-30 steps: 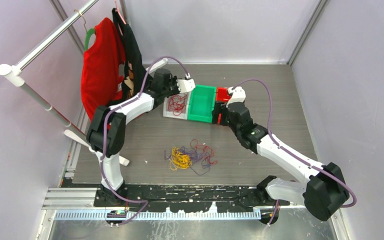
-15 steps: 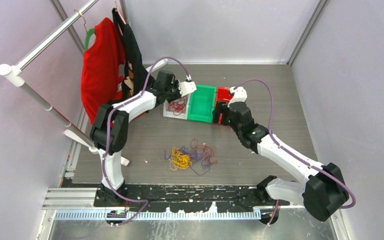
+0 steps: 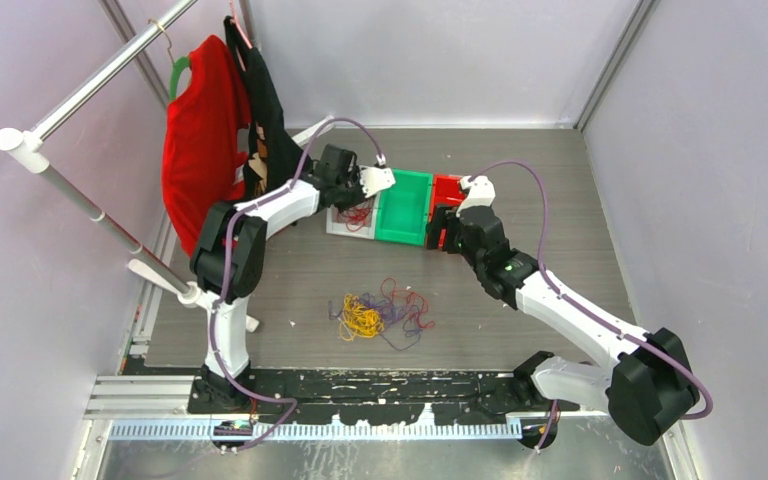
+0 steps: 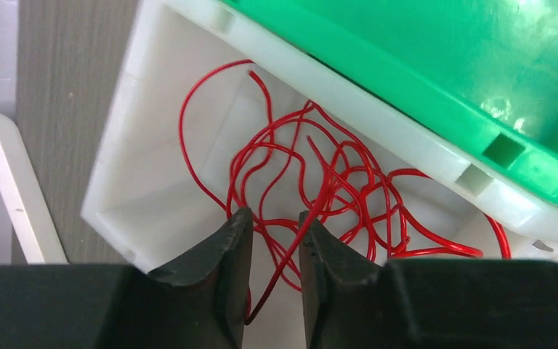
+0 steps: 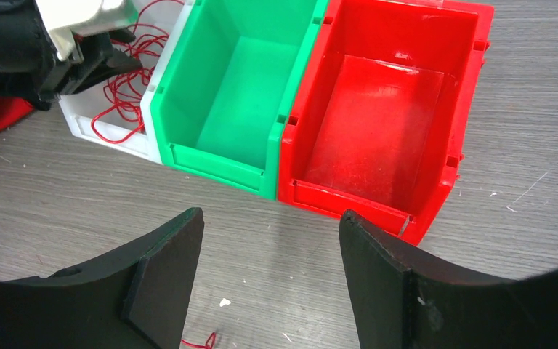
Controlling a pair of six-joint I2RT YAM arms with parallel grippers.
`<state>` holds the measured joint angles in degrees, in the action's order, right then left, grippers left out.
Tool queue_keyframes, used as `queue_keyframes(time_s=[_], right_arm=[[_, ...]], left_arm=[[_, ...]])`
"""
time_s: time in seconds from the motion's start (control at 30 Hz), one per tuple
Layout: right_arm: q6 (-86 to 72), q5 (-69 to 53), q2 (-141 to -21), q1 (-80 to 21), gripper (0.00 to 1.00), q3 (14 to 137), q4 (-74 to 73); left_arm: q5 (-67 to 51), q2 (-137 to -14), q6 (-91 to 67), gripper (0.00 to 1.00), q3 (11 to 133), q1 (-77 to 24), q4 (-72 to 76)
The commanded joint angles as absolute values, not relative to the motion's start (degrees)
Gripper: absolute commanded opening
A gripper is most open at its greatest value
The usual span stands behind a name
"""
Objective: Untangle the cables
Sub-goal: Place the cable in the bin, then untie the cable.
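this looks like the drop-off of a red cable (image 4: pixel 325 178) into the white bin (image 4: pixel 127 167): the left gripper (image 4: pixel 275 280) hangs over it, fingers narrowly apart, the cable running loose through the gap. the right gripper (image 5: pixel 269 269), wide open and empty, faces the bins (image 5: pixel 218 163). next, lift clear without snagging, then pick from the curly yellow, red and purple tangle (image 3: pixel 375 312) mid-table.
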<state>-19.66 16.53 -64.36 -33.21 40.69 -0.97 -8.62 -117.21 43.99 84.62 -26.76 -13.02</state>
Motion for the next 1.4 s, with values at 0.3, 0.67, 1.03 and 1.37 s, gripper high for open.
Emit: queue_keyframes(time_s=[0.3,0.67,1.03,1.37], right_arm=[[-20.5,15.6,-63.9,-32.9,0.74,42.0,-0.9],[-19.7,6.5,-63.0,-32.9,0.75,41.9,-3.7],[-23.8,-13.5,-65.8,-32.9,0.72,36.7,-4.2],[-24.8,-22.6,-78.8,-33.0,0.59,35.8,2.9]], left_arm=[[-10.7,-107.6,43.1,0.49,93.5,-26.7,-26.7],[-21.0,-104.9,35.9,0.58,104.5,-25.3,-43.5],[-29.4,-85.8,35.8,0.59,90.9,-25.2,-54.7],[-29.2,-79.9,36.7,0.58,88.6,-25.3,-57.2]])
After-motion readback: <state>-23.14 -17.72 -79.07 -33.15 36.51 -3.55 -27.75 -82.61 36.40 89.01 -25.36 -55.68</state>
